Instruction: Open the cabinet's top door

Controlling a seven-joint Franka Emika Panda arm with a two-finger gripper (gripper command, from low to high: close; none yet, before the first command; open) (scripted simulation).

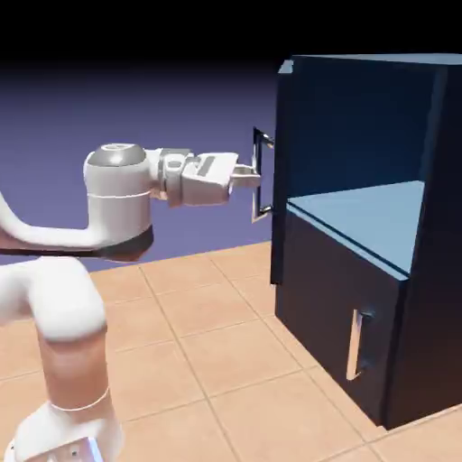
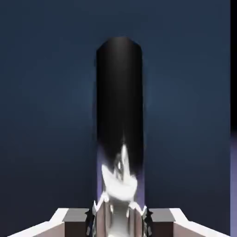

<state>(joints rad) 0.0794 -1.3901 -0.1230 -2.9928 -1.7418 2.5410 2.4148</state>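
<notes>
"So, how does the two-finger gripper [image 1: 249, 175] stand?"

"Drawn in narrow, with the long vertical bar handle [image 1: 256, 206] between its fingertips. In the hand view the bright metal fills the gap."

"And the top door [image 1: 283, 162]?"

"Just right of the gripper, nearly edge-on to the exterior view, swung out at the far side of the cabinet opening. I'd call it well open, though I can't tell whether that is its full travel."

"What could spoil it?"

"Slip, mainly. The bar is smooth and the pads grip only a short stretch of it, so if the wrist doesn't turn with the door, the fingers could twist round the bar or slide off."

"And pulling straight?"

"That would fight the hinge, since the handle should travel on an arc. It might strain the grip or jerk the door. Pushing the wrong way could close it again."

"Anything nearer?"

"The lower door [image 1: 316, 271], with its shorter handle [image 1: 355, 346], sits near and right, shut and well apart from the hand. The arm [image 1: 119, 203] reaches in from the left, so I'd judge a knock there unlikely. I'd follow the arc gently, then let go squarely."
</notes>
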